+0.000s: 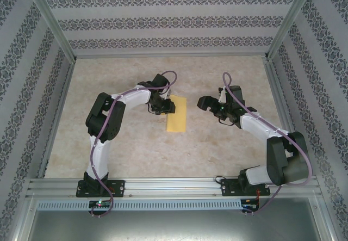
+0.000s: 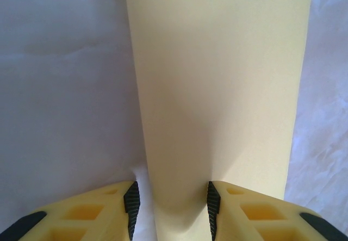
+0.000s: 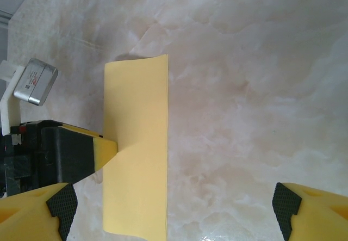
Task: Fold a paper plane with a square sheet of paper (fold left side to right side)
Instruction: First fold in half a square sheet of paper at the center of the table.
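The square sheet of paper (image 1: 176, 115) is yellow and lies folded in half on the table, a narrow rectangle with its rounded fold on the left; no paper plane shape is in view. My left gripper (image 1: 165, 107) is at that fold. In the left wrist view the paper (image 2: 217, 88) runs between the fingers of the left gripper (image 2: 171, 208); the jaws are partly apart, with a gap beside the left pad. The right wrist view shows the paper (image 3: 136, 143) with a left fingertip (image 3: 104, 149) pressing its fold edge. My right gripper (image 1: 202, 103) hovers to the paper's right, wide open, holding nothing (image 3: 173, 208).
The marble-patterned table (image 1: 125, 148) is ringed by aluminium rails (image 1: 174, 186) and patterned walls (image 1: 163, 23). A silver camera module (image 3: 35, 80) sits on the left wrist. Bare table lies between the paper and the right arm (image 1: 283, 154).
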### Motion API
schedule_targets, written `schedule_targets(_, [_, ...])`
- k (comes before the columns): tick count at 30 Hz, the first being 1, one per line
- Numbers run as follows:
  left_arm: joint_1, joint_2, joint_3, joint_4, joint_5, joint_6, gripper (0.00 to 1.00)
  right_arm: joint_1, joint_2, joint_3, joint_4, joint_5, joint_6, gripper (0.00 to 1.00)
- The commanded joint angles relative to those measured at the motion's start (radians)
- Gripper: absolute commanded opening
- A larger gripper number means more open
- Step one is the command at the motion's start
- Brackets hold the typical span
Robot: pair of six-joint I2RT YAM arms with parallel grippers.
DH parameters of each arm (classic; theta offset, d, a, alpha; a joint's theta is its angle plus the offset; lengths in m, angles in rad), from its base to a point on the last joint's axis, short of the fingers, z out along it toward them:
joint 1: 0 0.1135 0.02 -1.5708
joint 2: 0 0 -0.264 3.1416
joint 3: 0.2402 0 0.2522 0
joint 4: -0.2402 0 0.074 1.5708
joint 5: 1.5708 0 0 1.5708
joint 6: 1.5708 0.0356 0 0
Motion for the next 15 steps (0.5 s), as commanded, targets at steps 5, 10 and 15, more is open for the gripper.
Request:
schedule_targets(5, [-0.038, 0.069, 0.007, -0.021, -0.019, 0.03, 0.43, -0.006, -0.021, -0.01, -0.001, -0.017, 0.002, 0.95])
schedule_targets(10, [-0.041, 0.074, 0.014, -0.026, -0.019, 0.03, 0.43, -0.006, -0.018, -0.01, -0.002, -0.021, 0.002, 0.96])
schedule_targets(15, [-0.044, 0.081, 0.021, -0.033, -0.021, 0.033, 0.43, -0.006, -0.016, -0.01, -0.001, -0.021, 0.002, 0.96])
